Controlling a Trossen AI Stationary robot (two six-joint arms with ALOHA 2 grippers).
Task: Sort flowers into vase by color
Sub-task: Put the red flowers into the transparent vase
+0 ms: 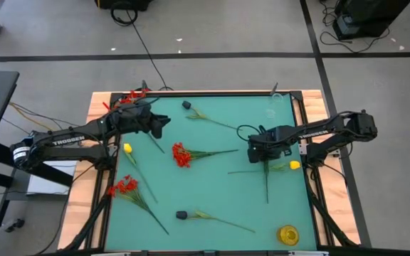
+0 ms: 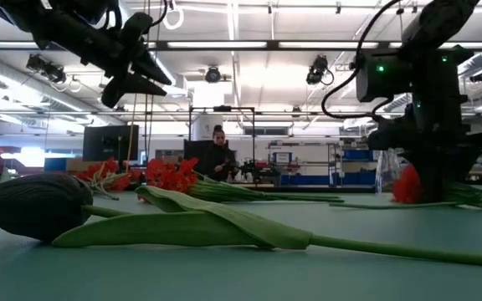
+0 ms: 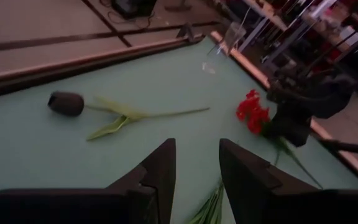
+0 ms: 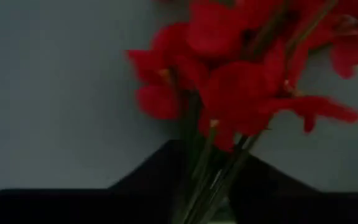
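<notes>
From above, the green table [image 1: 212, 206] is seen strewn with flowers. A red flower [image 1: 182, 155] lies near the middle, another red one [image 1: 123, 188] by the left edge, dark-headed ones near the far edge [image 1: 187, 105] and the near edge [image 1: 181, 214], and yellow ones by the left edge [image 1: 127, 148] and the right edge [image 1: 294, 165]. A yellow vase [image 1: 288, 234] is set in the near right corner and a clear vase [image 1: 275, 92] at the far right corner. The left gripper [image 1: 164, 124] is held above the far left part of the table; the right gripper [image 1: 253, 149] is down toward the right edge.

At table level, the near dark-headed flower [image 2: 40, 205] fills the foreground, and a red bloom [image 2: 407, 186] is seen at the base of the right arm.

Through the left wrist camera, the left gripper's fingers [image 3: 160, 171] are shown apart with nothing between them, above the far dark flower [image 3: 67, 102].

Through the right wrist camera, red blooms [image 4: 241, 74] fill the frame and green stems [image 4: 210, 174] are clamped between the right gripper's dark fingers.

Trouble is possible from here: the thin stems could slide or pivot in the grip during the lift, so that the heavy blooms swing and miss a narrow vase mouth. The light vase could also be knocked over by a trailing stem.
</notes>
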